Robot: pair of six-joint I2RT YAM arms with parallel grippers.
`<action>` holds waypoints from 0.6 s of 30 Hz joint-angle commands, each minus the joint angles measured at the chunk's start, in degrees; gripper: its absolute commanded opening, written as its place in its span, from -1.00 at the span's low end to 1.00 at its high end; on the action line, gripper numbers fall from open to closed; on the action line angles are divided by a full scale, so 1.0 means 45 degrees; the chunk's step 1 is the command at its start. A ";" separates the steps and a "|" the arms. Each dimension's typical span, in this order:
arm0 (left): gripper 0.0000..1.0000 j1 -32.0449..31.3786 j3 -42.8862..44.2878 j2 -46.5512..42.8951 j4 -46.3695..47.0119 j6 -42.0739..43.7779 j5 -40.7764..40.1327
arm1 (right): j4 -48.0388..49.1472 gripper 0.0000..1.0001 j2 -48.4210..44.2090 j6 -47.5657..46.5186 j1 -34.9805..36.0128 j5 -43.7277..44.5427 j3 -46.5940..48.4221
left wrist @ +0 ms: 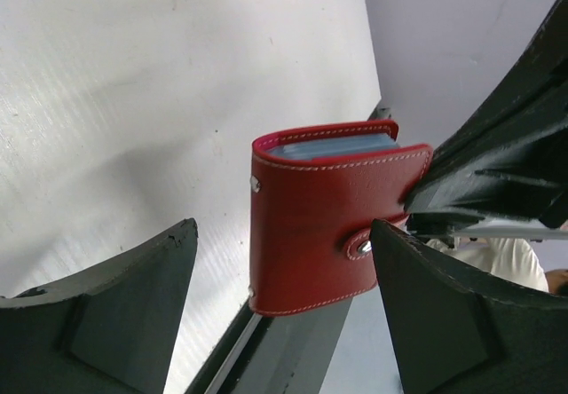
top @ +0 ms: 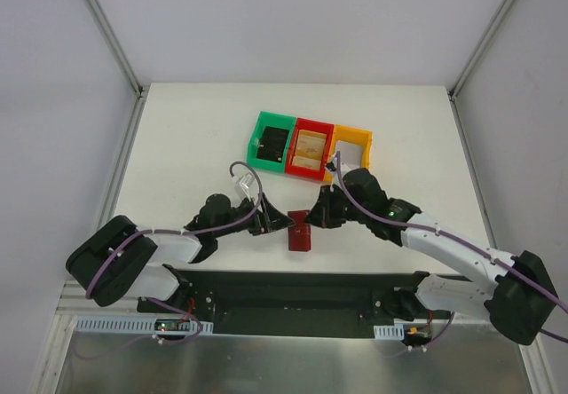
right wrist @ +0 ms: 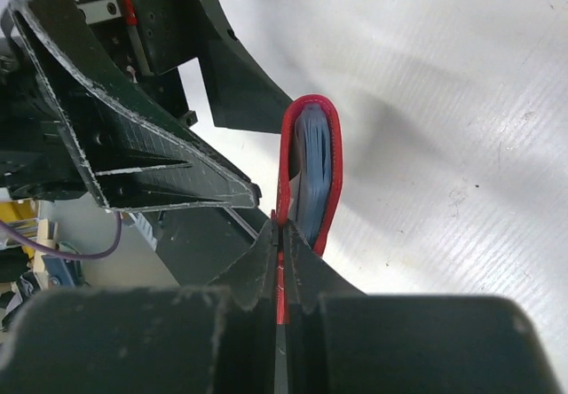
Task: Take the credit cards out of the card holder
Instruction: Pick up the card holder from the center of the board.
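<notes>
Table edge [left wrist: 232,345] beneath card holder [left wrist: 319,225]

- Bare counter [top: 195,137] left of and beyond both arms: open passage.
- Green bin [top: 275,119], red bin [top: 311,124], yellow bin [top: 351,132] in a row: far middle blocked.
- Card holder [top: 300,237] between spread left claw [top: 286,223]: gap on one side only.
- Right claw [top: 307,219] pinched on holder's edge: that side crowded.

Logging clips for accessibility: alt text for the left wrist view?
A closed dark red card holder, strap snapped shut, is pinched at its edge by the right gripper, between the fingers of the open left gripper, white table behind.
</notes>
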 commanded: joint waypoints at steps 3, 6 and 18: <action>0.58 0.0157 -0.1148 -0.0230 0.5598 -0.0299 0.0149 | -0.0930 -1.00 -0.0937 -0.0074 -0.0226 -0.1006 0.1044; 0.57 0.0157 -0.0875 0.0159 0.6633 -0.0337 0.1047 | -0.0932 -0.99 -0.1249 0.0083 -0.0285 -0.1591 0.1181; 0.50 0.0235 -0.0191 0.1296 0.9703 -0.1803 0.2789 | 0.0298 -0.99 -0.2110 0.0571 -0.0676 -0.3584 0.0928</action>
